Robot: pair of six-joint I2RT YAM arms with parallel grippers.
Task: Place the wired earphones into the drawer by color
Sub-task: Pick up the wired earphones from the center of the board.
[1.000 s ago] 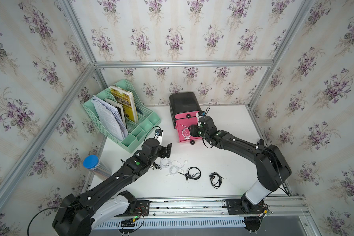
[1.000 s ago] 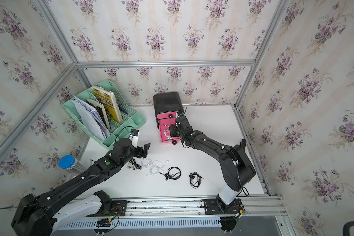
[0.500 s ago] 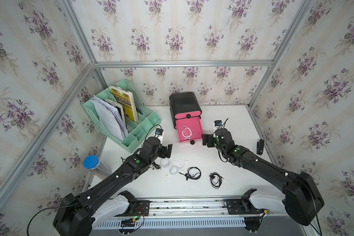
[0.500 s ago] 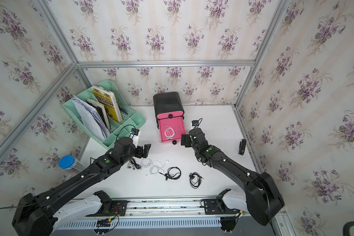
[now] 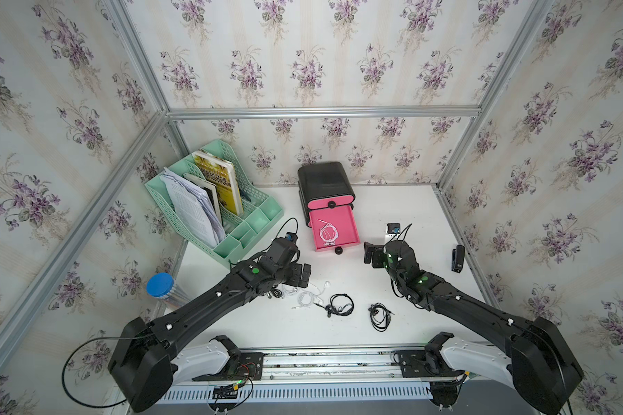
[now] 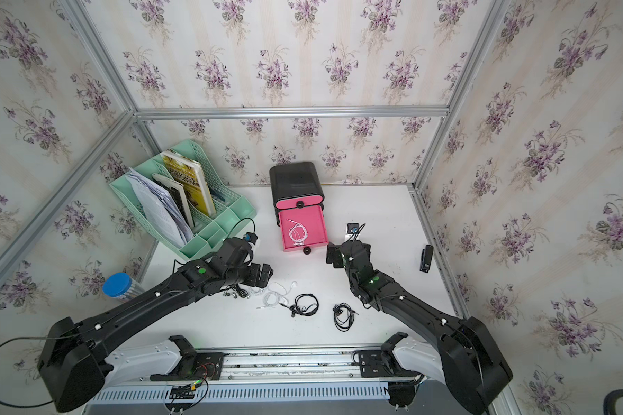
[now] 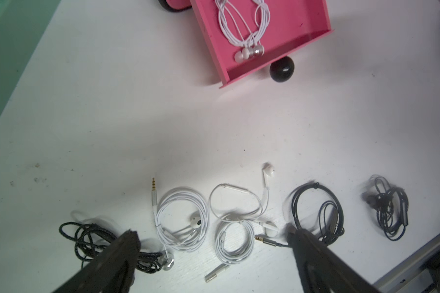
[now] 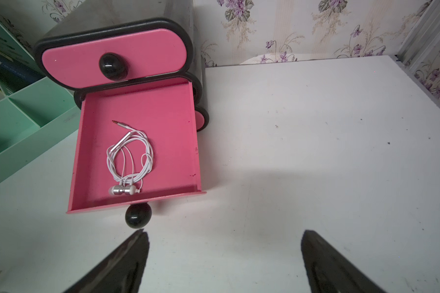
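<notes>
White earphones [image 8: 124, 189] in pink drawer [image 8: 163, 121]; left claw [image 7: 214, 234], right claw [image 8: 225, 233] spread, empty.

No legible text anywhere. Yellow book [image 5: 219, 179] in the green file rack [image 5: 267, 212] has cover print, too small to read.

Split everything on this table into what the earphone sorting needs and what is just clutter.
Needed: black drawer cabinet, its open pink drawer, white earphones inside it; on the table one white set, another white set, a braided black set, a looped black set, a bunched black set.

Clutter: green file rack with papers and books, blue-lidded container, black stapler-like item.
</notes>
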